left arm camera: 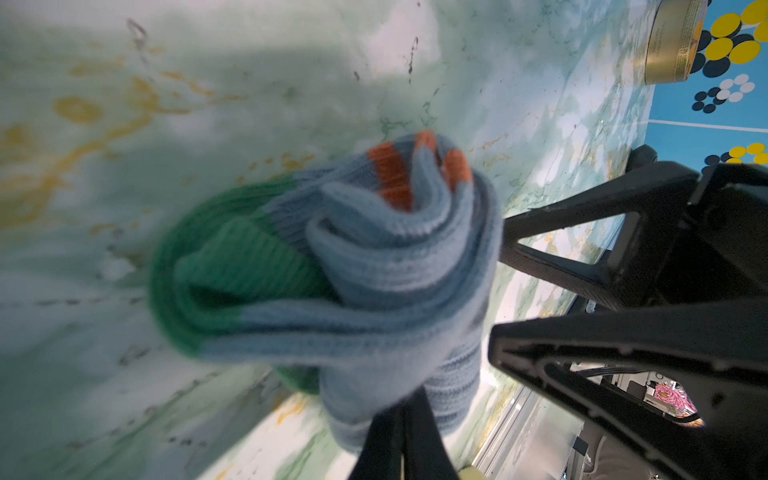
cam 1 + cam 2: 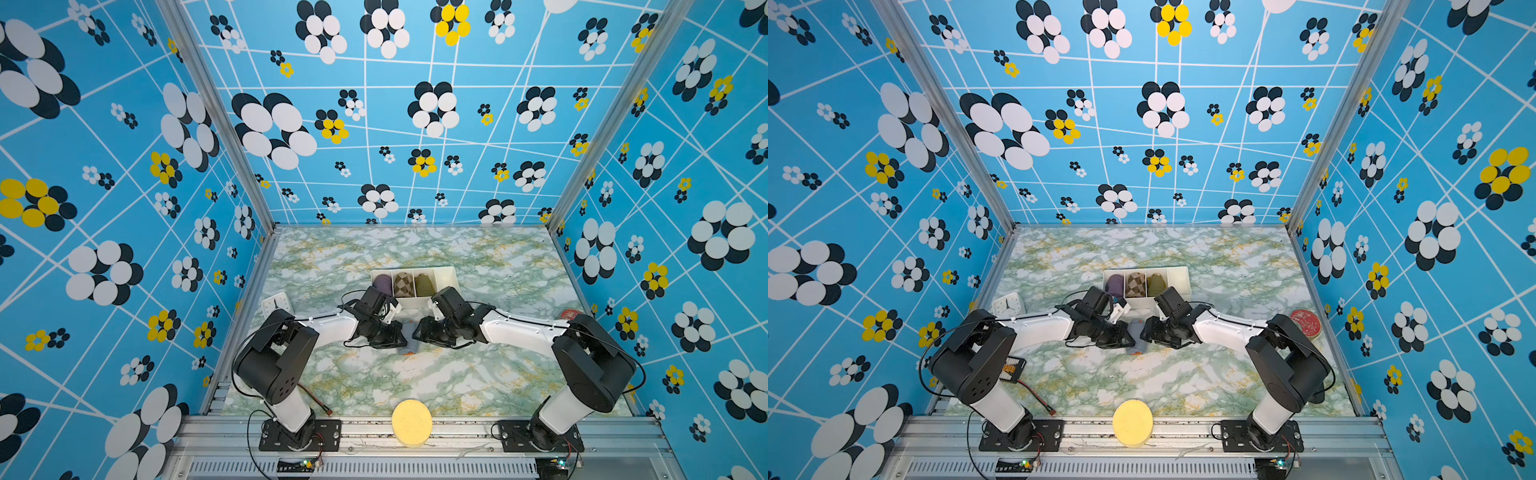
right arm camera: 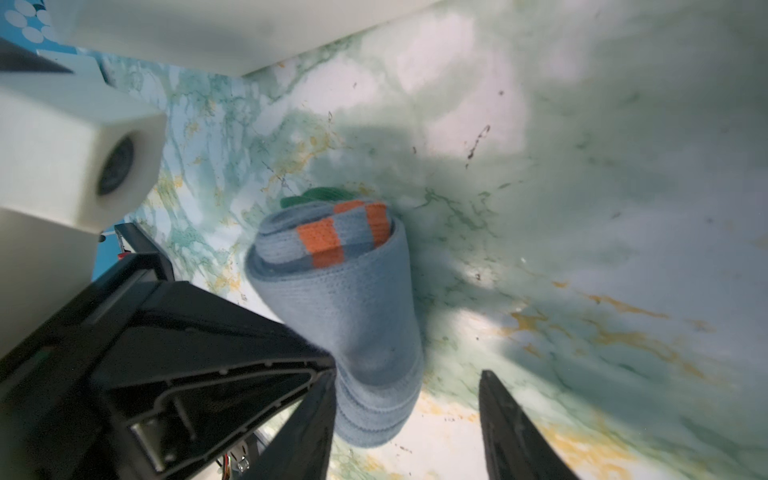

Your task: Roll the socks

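Observation:
The socks [image 2: 409, 344] [image 2: 1135, 335] form a grey-blue roll with a green toe end and orange stripes, low over the marbled table between my two grippers. In the left wrist view the socks [image 1: 353, 270] fill the middle, and my left gripper [image 1: 401, 411] is shut on their grey-blue edge. In the right wrist view the roll [image 3: 345, 299] leans against one finger of my right gripper [image 3: 407, 378]. That gripper is open, with a clear gap to its other finger. Both arms hide most of the roll in both top views.
A white divided tray [image 2: 448, 274] just behind the grippers holds purple, checkered and olive rolled socks. A white clock [image 2: 277, 303] stands at the left and a red-lidded tin [image 2: 1305, 324] at the right. A yellow round pad [image 2: 411, 422] lies on the front rail.

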Motion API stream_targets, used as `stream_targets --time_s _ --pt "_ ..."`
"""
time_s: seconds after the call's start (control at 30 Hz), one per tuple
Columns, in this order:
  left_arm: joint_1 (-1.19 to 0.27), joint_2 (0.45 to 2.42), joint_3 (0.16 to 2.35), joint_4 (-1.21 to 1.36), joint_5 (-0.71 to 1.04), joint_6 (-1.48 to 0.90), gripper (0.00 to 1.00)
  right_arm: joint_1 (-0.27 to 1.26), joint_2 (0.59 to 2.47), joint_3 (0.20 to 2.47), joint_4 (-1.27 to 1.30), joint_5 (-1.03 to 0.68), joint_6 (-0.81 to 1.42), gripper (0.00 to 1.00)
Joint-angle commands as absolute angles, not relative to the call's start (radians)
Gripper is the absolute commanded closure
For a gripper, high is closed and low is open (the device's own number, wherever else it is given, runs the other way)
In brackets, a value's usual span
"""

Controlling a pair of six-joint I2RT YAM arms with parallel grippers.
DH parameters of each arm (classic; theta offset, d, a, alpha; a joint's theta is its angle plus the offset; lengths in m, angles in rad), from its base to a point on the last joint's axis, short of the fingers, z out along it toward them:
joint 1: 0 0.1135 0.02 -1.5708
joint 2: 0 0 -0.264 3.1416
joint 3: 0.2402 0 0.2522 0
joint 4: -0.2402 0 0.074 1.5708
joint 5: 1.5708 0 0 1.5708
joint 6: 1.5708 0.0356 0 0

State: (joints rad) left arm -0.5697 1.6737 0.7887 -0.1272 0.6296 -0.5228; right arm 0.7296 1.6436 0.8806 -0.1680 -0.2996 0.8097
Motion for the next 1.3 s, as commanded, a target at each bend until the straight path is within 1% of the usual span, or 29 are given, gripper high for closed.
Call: stream_targets --time_s 0.0,0.53,0.73,1.27 --pt "-0.572 1.74 0.752 -0.224 0.509 -0.505 0.94 0.727 1.633 0.882 -0.149 -0.291 0.83 0.43" --pt "-0.572 1.741 0.756 -0.219 0.514 -0.507 0.94 0.765 1.718 0.965 -0.133 -0.319 0.827 0.41" --pt "-0.572 1.746 0.759 -0.216 0.521 -0.508 0.94 0.771 1.743 0.99 -0.147 -0.304 0.818 0.4" --pt "-0.572 1.749 0.773 -0.217 0.524 -0.503 0.94 0.835 1.839 1.127 -0.364 -0.192 0.743 0.39"
